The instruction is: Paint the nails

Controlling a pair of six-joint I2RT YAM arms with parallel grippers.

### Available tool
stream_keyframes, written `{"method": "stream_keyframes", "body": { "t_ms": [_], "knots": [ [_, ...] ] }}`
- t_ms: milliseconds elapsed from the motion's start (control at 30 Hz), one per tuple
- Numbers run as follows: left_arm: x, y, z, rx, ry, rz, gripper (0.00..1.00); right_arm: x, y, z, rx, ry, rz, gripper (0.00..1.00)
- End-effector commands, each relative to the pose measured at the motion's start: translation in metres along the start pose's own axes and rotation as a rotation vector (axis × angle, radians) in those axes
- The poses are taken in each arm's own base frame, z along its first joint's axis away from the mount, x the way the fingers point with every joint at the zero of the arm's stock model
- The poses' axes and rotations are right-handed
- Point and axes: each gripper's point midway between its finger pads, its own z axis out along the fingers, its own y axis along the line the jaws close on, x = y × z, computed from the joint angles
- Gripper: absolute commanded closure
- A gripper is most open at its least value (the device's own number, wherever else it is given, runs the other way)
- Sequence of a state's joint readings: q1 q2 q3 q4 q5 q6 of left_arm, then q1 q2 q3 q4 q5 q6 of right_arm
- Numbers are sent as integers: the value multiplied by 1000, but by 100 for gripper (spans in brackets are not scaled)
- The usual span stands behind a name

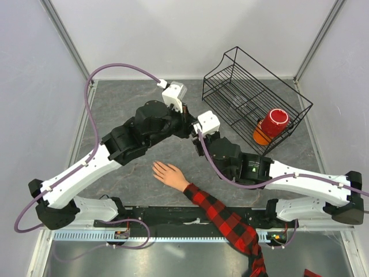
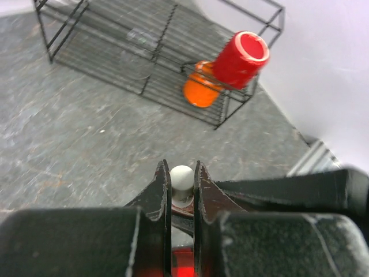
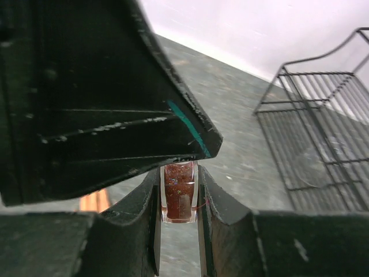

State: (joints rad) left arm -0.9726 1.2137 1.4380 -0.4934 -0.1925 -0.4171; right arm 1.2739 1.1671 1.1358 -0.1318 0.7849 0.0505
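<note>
Stone-grey surface [image 1: 115,109] carries everything, with a black wire rack [image 1: 230,86] at its far right holding a red cup [image 1: 275,121] and something orange [image 1: 260,134] beneath it. Both arms reach inward from the near edge and meet over the middle, wrists bent toward each other, the left arm [image 1: 86,170] stretched long and the right arm [image 1: 300,179] folded lower. Near them a pale hand [image 1: 168,174] lies flat, fingers spread, on an arm in a plaid sleeve [image 1: 225,219]. The right claw [image 3: 180,196] is clenched on a little dark red bottle [image 3: 179,193], gripping its sides; the left claw [image 2: 183,184] is clenched on the white cap [image 2: 182,178] above it. The nails [image 1: 154,167] sit at the fingertips pointing toward the left arm's side, well apart from both claws and too small to make out singly. They are likely hard, smooth and tiny, on a hand that may shift if pushed, so nothing should grip them: only a light stroke from above suits. The bottle looks light, slick and breakable, best held by its body.
</note>
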Motion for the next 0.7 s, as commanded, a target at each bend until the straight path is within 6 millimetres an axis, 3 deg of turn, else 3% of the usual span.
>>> {"method": "stream_keyframes", "body": {
  "t_ms": [0,33,67,100,133,167,200,233,300,367,400,433,533,667],
  "knots": [
    [-21,7,-1,-49,-88,-30,96,-29,9,-17,-97,-101,4,100],
    [-26,2,-2,-6,-104,-31,90,-23,26,-21,-214,-114,1,100],
    [-23,-14,-7,100,-83,-14,78,-29,28,-33,-283,-141,16,100],
    [-21,-19,-17,155,-85,-9,47,-28,31,-37,-326,-160,31,100],
    [-31,-23,-23,202,-125,-10,35,-29,37,-42,-391,-169,36,100],
    [-27,-37,-33,301,-111,-2,25,-33,35,-50,-420,-183,59,100],
    [-22,-37,-37,329,-107,-4,17,-30,36,-53,-445,-175,57,100],
    [-30,-40,-55,378,-139,-1,15,-24,43,-58,-511,-151,42,100],
    [-32,-41,-66,417,-158,-11,6,-19,45,-67,-570,-124,59,100],
    [-39,-47,-88,497,-192,-17,5,-20,51,-80,-669,-119,69,100],
    [-31,-48,-89,529,-179,-23,5,-18,52,-85,-700,-105,95,100],
    [-30,-57,-105,622,-176,-28,5,-24,47,-89,-717,-125,115,100],
    [-23,-74,-123,798,-182,-24,9,-31,46,-104,-814,-146,167,100],
    [-15,-83,-124,886,-145,-14,15,-41,45,-112,-880,-166,206,100]
  ]
}}
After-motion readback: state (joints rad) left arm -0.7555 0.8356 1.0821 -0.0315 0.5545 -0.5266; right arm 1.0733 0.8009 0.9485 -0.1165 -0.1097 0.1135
